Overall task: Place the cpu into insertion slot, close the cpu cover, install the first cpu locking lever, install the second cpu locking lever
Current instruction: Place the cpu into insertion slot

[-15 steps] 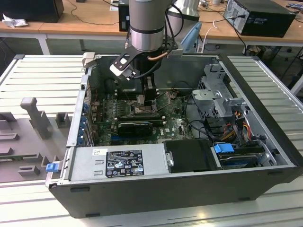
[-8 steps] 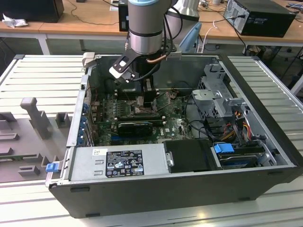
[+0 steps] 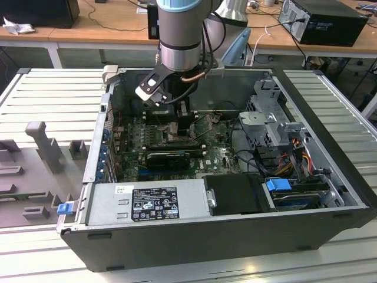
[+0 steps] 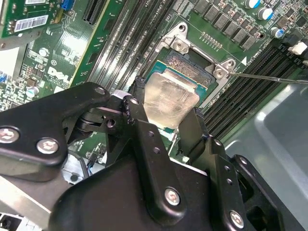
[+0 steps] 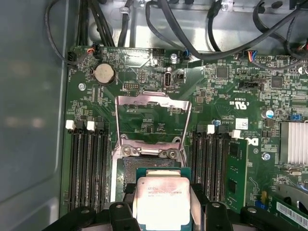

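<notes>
In the exterior view the gripper (image 3: 177, 121) hangs at about eleven o'clock from the middle of the case (image 3: 177, 236); in both wrist views it is clamped on the cpu (image 5: 162, 195), which overlaps only part of the insertion slot (image 5: 134, 168), the cpu cover (image 5: 151, 100) standing open. We judge that a skewed or off-centre descent could bend socket pins or perch the chip on the rim.

Open computer case (image 3: 235, 239) with grey power supply (image 3: 147, 203) sits on slatted table (image 3: 47, 94).
</notes>
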Tool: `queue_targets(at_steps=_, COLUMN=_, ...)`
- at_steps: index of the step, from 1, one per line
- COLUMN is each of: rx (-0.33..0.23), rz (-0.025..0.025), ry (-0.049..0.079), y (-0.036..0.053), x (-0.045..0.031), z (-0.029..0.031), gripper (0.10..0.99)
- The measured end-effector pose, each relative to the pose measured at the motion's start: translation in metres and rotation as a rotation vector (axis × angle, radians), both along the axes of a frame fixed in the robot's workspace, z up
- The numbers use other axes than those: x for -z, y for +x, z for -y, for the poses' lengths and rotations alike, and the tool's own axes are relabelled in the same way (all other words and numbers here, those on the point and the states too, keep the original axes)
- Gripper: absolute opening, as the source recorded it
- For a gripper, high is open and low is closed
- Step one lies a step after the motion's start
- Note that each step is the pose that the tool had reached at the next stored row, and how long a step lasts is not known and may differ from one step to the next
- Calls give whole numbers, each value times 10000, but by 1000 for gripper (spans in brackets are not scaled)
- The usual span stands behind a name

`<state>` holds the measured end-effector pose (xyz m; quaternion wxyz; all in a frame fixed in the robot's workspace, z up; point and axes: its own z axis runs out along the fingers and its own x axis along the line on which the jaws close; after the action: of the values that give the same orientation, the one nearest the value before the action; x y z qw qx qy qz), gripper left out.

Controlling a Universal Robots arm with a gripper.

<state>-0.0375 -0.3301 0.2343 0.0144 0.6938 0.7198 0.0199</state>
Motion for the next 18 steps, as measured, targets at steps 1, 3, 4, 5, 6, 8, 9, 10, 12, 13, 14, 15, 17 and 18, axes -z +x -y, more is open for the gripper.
queue_targets(at_steps=1, rx=6, rz=-4, ry=1, y=0, x=11, z=-2, gripper=525)
queue_targets(at_steps=3, rx=14, rz=-10, ry=1, y=-1, x=32, z=-5, gripper=525)
queue_targets(at_steps=4, rx=19, rz=-16, ry=0, y=-1, x=48, z=-7, gripper=525)
queue_targets(at_steps=5, rx=25, rz=-21, ry=0, y=-1, x=58, z=-11, gripper=525)
queue_targets(at_steps=6, rx=32, rz=-32, ry=-1, y=-1, x=67, z=-17, gripper=525)
queue_targets(at_steps=8, rx=47, rz=-50, ry=0, y=-1, x=85, z=-29, gripper=525)
queue_targets(at_steps=9, rx=52, rz=-57, ry=2, y=-1, x=91, z=-35, gripper=525)
queue_targets(at_steps=10, rx=57, rz=-65, ry=2, y=-1, x=98, z=-40, gripper=525)
queue_targets(at_steps=12, rx=67, rz=-86, ry=1, y=-1, x=114, z=-54, gripper=525)
queue_targets(at_steps=13, rx=70, rz=-97, ry=1, y=-1, x=129, z=-62, gripper=525)
queue_targets(at_steps=14, rx=71, rz=-106, ry=0, y=-1, x=155, z=-72, gripper=525)
queue_targets(at_steps=15, rx=70, rz=-107, ry=0, y=0, x=174, z=-77, gripper=525)
queue_targets(at_steps=17, rx=72, rz=-110, ry=-4, y=-1, x=184, z=-77, gripper=525)
queue_targets(at_steps=18, rx=73, rz=-109, ry=-17, y=-1, x=187, z=-78, gripper=525)
